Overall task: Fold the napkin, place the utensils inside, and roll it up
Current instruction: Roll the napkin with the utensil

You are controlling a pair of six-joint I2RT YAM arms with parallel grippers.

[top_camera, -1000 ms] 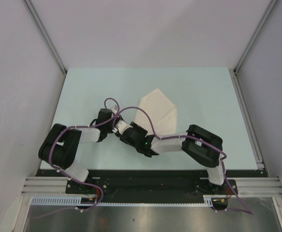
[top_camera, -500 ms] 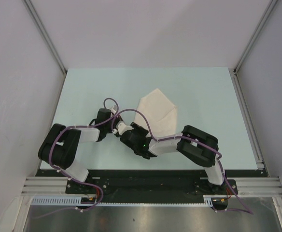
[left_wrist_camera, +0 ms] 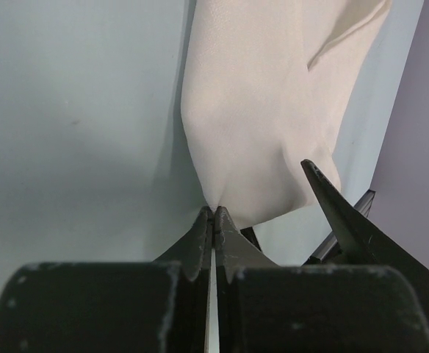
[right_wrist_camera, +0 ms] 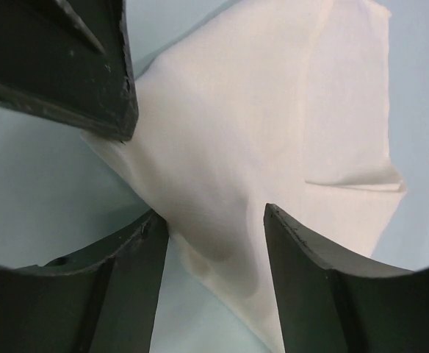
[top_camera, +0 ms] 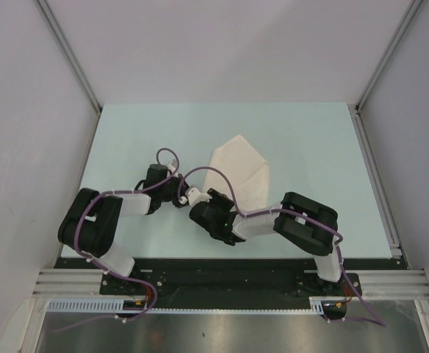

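The white napkin point(top_camera: 238, 170) lies partly folded on the pale green table point(top_camera: 310, 140), its near left corner lifted. My left gripper point(top_camera: 195, 195) is shut on that corner; the left wrist view shows the cloth point(left_wrist_camera: 251, 110) pinched at the closed tips of this gripper point(left_wrist_camera: 214, 212). My right gripper point(top_camera: 202, 206) stands open right beside it. Its fingers point(right_wrist_camera: 291, 243) straddle a raised ridge of napkin point(right_wrist_camera: 258, 110) without pressing it, and the left gripper point(right_wrist_camera: 89, 73) shows at that view's upper left. The utensils are out of view.
Grey walls enclose the table on three sides, with metal rails point(top_camera: 376, 176) along the right edge and a black strip point(top_camera: 222, 268) at the near edge by the arm bases. The two arms' wrists crowd together at the napkin's near left corner.
The left gripper has kept the pinched corner nearly still. The right wrist has shifted a little nearer and its jaws have narrowed slightly around the cloth ridge.
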